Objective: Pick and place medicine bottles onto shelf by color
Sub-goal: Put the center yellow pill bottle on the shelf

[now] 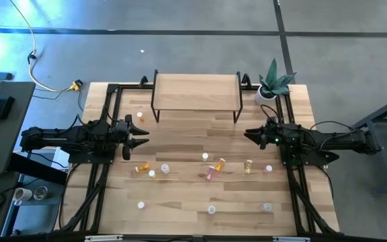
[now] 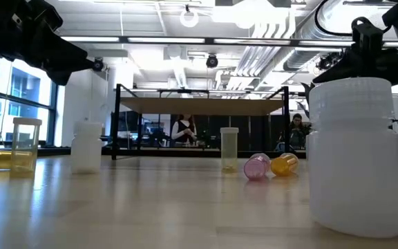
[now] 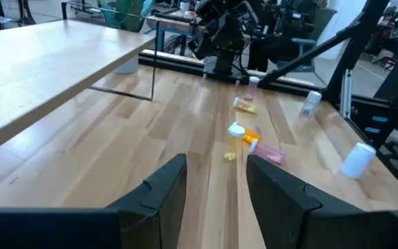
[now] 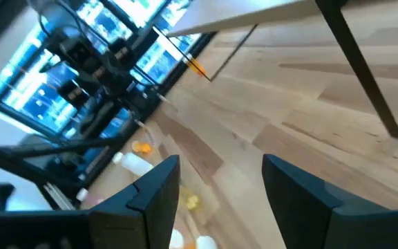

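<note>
Two arms, two tools. Left tool [image 1: 142, 131] at 9 o'clock on the tabletop [image 1: 180, 202], fingers [image 3: 164, 190] apart, nothing between them. Right tool [image 1: 250, 136] at 3 o'clock, likewise spread and empty.

One shelf [image 1: 196, 92] at 12 o'clock, its board bare on top.

Medicine bottles [image 1: 210, 172] counted from the high view: about eleven, all loose on the tabletop, none on the shelf. One alone near 10 o'clock by the left tool. A middle band of roughly seven from left of centre to right of centre: an orange one lying at the band's 9 o'clock end, a pink one and another orange one lying down, a yellow one, the rest pale. Three pale ones along the 6 o'clock edge.

Count is uncertain; the pale bottles show as mere dots. One potted plant [image 1: 273, 84] at 1 o'clock. In the low view a pale bottle [image 2: 356, 155] looms close, hiding what lies behind it.
</note>
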Action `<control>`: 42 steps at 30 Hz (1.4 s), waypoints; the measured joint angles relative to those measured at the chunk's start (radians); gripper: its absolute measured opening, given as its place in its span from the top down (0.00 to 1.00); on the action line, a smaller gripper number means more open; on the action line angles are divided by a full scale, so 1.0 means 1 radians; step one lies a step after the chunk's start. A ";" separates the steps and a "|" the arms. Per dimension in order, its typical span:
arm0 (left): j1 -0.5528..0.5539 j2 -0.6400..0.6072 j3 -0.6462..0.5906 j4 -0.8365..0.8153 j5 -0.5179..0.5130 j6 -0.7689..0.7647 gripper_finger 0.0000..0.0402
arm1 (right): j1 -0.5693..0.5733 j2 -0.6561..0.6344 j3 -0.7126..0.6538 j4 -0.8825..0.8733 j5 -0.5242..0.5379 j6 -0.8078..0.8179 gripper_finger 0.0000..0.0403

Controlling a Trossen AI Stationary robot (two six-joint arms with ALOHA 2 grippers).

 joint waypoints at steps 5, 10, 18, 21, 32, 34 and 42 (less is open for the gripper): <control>0.000 0.000 0.000 0.000 -0.003 0.000 0.65 | 0.000 0.000 0.000 0.121 0.008 0.016 0.51; 0.000 0.000 0.000 0.001 -0.003 -0.008 0.65 | 0.000 0.000 0.000 0.234 0.014 -0.003 0.51; 0.000 0.000 0.000 0.001 -0.003 -0.009 0.65 | 0.001 0.024 0.109 0.242 -0.037 -0.094 0.51; 0.000 0.000 0.000 0.001 -0.003 -0.009 0.65 | 0.001 0.067 0.202 0.181 -0.057 -0.188 0.51; 0.000 0.000 0.000 0.004 -0.003 -0.164 0.65 | 0.001 0.279 0.491 -0.159 -0.142 -0.408 0.51; 0.000 0.000 0.000 0.004 -0.003 -0.188 0.65 | 0.001 0.321 0.519 -0.192 -0.150 -0.447 0.51; 0.000 0.000 0.000 0.005 -0.003 -0.237 0.65 | 0.001 0.470 0.556 -0.215 -0.149 -0.508 0.51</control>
